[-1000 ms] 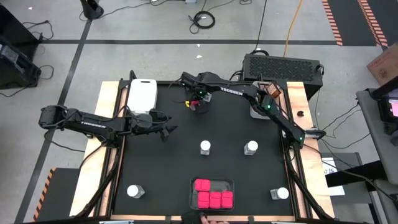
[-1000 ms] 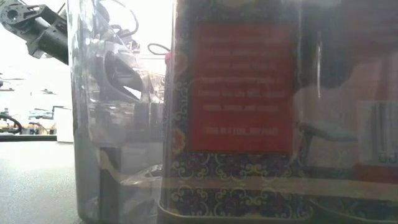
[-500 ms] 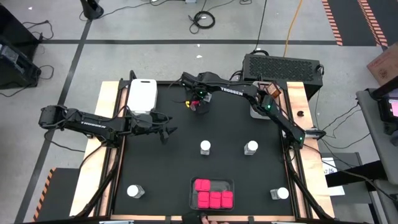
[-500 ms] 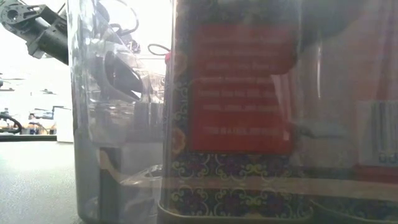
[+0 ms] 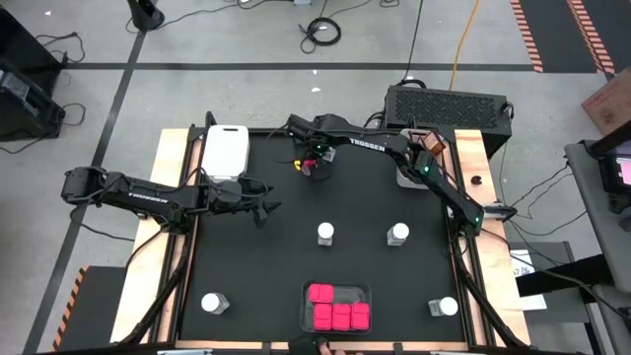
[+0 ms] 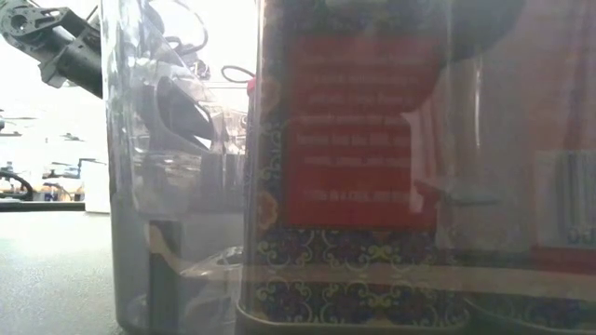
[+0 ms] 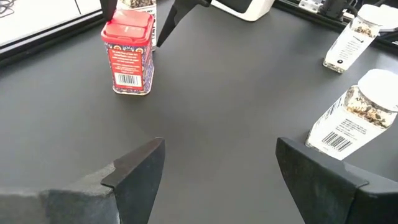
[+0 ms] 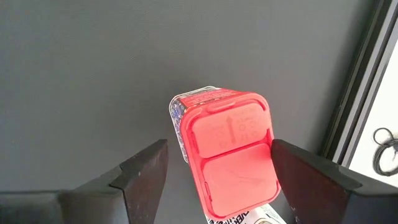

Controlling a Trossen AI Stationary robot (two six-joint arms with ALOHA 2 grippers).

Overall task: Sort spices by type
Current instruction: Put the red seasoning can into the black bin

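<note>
1. Five pink-lidded spice boxes: four in the clear tray (image 5: 367, 293) — (image 5: 321, 293), (image 5: 321, 316), (image 5: 341, 316), (image 5: 361, 316) — and one (image 5: 314, 167) apart.
2. Four white-lidded clear jars: (image 5: 325, 233), (image 5: 398, 234), (image 5: 214, 303), (image 5: 446, 307).
3. Two white trays (image 5: 225, 150).

The high view looked straight down on the whole table (image 5: 246, 296). The low view sat at table height, pressed against a clear tray (image 6: 177, 186) of pink boxes (image 6: 363, 140) at 6 o'clock. The right wrist view looked closely down on a pink box (image 8: 231, 149) near 12 o'clock; the left wrist view saw that same box (image 7: 129, 56) farther off.
</note>
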